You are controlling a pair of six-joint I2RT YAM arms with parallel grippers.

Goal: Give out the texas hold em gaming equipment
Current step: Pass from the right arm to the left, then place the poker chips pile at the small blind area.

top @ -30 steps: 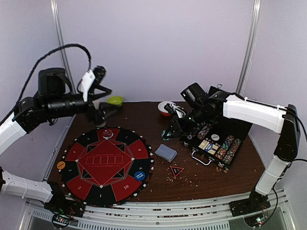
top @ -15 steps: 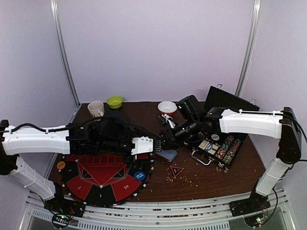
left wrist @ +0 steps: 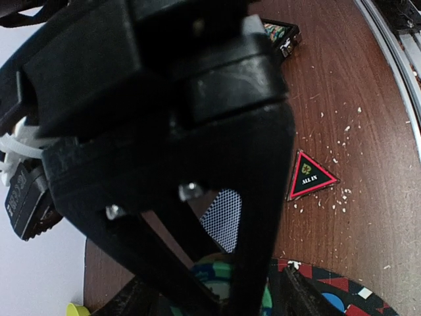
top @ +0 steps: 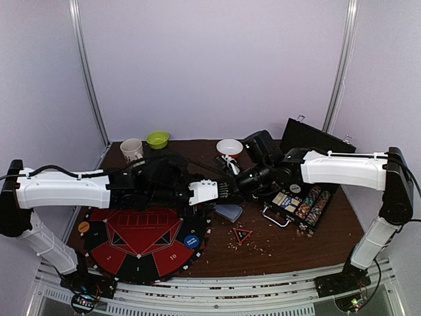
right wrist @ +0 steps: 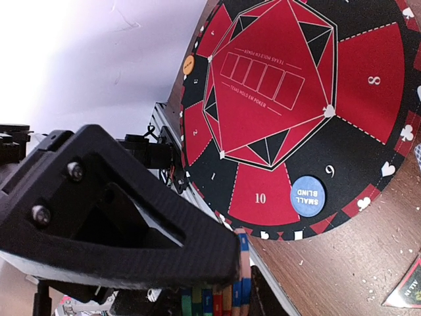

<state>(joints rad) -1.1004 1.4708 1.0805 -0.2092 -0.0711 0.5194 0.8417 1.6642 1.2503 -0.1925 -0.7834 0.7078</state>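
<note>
orange button (top: 83, 226) on left rim of round red-black mat (top: 141, 230), blue button (top: 191, 241) on its lower right; left gripper (left wrist: 223, 296) mid-frame, jaws partly apart with a striped chip stack (right wrist: 220, 299) between the tips — can't tell if clamped; card deck (top: 228, 212) just below, off the mat; triangle marker (top: 243, 235) lower right of the deck; right gripper (top: 237, 182) pinched tight on the chip stack; black case (top: 316, 139) open at right — chip rows (top: 314, 203) inside

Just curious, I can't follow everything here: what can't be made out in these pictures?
Top view: the left hand and right hand meet, hiding what's between them.
Left wrist view: its fingers cover most of the card deck.
Right wrist view: the poker chips run off the bottom edge; count unknown.
</note>
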